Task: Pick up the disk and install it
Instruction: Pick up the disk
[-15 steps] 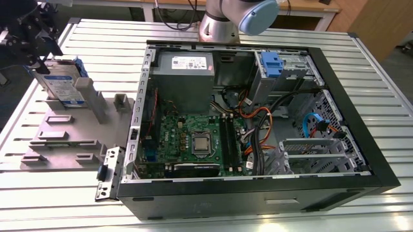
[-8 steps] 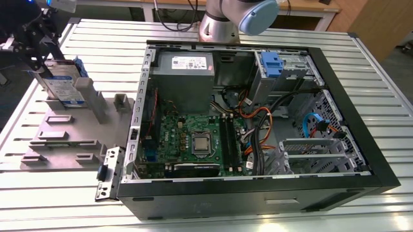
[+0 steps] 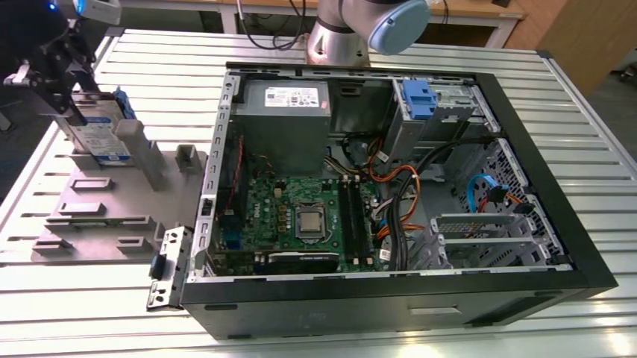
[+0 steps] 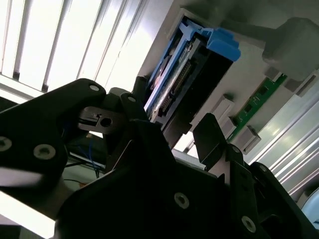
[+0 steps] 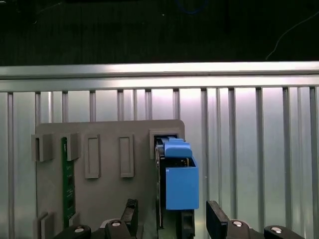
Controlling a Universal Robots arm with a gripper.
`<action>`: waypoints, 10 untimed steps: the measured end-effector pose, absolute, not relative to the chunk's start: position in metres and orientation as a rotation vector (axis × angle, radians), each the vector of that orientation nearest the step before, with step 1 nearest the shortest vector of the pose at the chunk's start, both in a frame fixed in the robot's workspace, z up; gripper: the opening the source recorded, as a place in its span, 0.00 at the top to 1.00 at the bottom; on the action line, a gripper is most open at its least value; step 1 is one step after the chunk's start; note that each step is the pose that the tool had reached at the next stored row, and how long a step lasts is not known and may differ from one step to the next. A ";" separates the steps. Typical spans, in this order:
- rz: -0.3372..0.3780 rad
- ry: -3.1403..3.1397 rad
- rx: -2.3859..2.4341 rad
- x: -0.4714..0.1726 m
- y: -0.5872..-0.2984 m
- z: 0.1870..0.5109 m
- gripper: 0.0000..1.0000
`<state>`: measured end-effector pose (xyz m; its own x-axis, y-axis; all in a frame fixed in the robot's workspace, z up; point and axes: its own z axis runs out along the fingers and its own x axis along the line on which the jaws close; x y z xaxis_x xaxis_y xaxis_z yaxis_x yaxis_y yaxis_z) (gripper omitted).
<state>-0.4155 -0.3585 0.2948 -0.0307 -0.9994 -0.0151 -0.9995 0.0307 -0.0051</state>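
The disk [image 3: 100,136] stands on edge in a slot of the grey fixture plate [image 3: 100,216] at the exterior view's left, showing its white-and-blue label and a blue rail. In both wrist views the blue carrier end of the disk [image 5: 180,186] [image 4: 174,79] faces me. My gripper [image 3: 71,97] hangs just above the disk and is open. Its black fingertips [image 5: 130,211] sit on either side of the disk with a gap on each side, so the gripper [image 5: 173,218] [image 4: 172,122] straddles it without touching.
An open computer case [image 3: 398,283] lies on the slatted metal table [image 3: 80,313]. Inside are a grey power-supply box [image 3: 283,112], a motherboard [image 3: 309,216] and a metal drive cage with a blue latch [image 3: 418,97]. A green memory stick [image 5: 68,184] stands in the fixture.
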 end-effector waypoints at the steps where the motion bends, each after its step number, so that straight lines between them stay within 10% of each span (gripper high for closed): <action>1: 0.011 2.242 -2.180 -0.415 -0.359 0.295 0.35; 10: 0.011 2.234 -2.188 -0.411 -0.359 0.294 0.35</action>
<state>-0.4110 -0.3585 0.2941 -0.0207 -0.9997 -0.0151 -0.9998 0.0208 -0.0051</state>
